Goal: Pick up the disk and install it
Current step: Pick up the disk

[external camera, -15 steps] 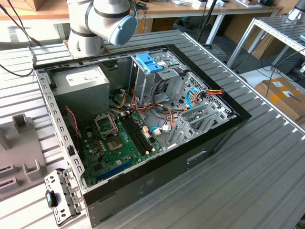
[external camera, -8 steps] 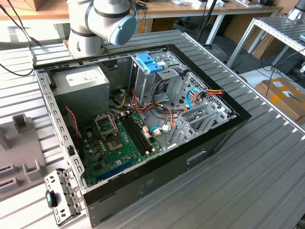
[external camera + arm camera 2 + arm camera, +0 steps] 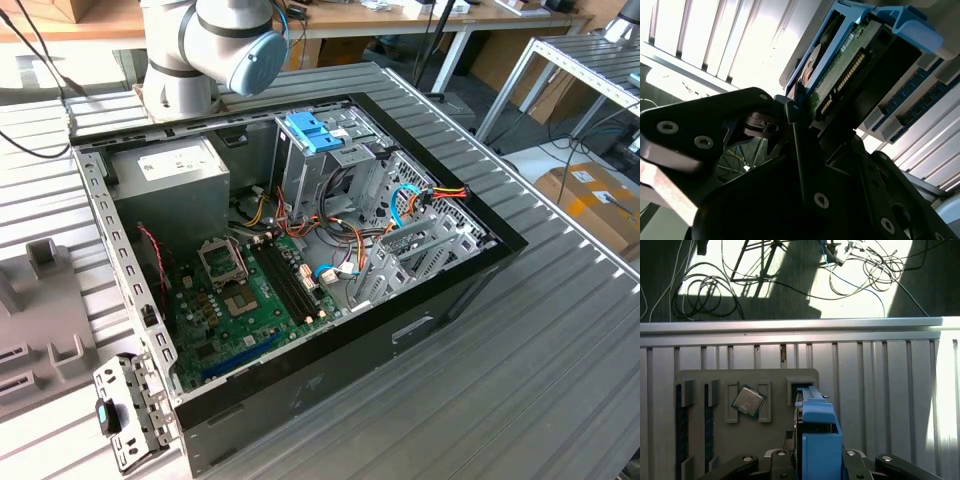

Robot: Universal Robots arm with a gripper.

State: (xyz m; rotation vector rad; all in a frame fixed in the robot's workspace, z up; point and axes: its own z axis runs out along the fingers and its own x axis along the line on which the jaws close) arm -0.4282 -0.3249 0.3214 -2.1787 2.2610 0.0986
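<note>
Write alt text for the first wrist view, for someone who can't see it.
The gripper is shut on the disk, a blue-railed drive standing on edge at a grey holder plate on the ribbed metal table. A processor chip lies tilted in the plate; cables sprawl on the floor beyond.

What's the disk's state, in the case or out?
Out: in the first wrist view the disk sits clamped in the gripper, above the grey fixture.

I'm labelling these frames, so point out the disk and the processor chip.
disk [image 3: 819, 435]: first wrist view, on its blue rail.
processor chip [image 3: 748, 400]: first wrist view, middle of its metal lid.
</note>
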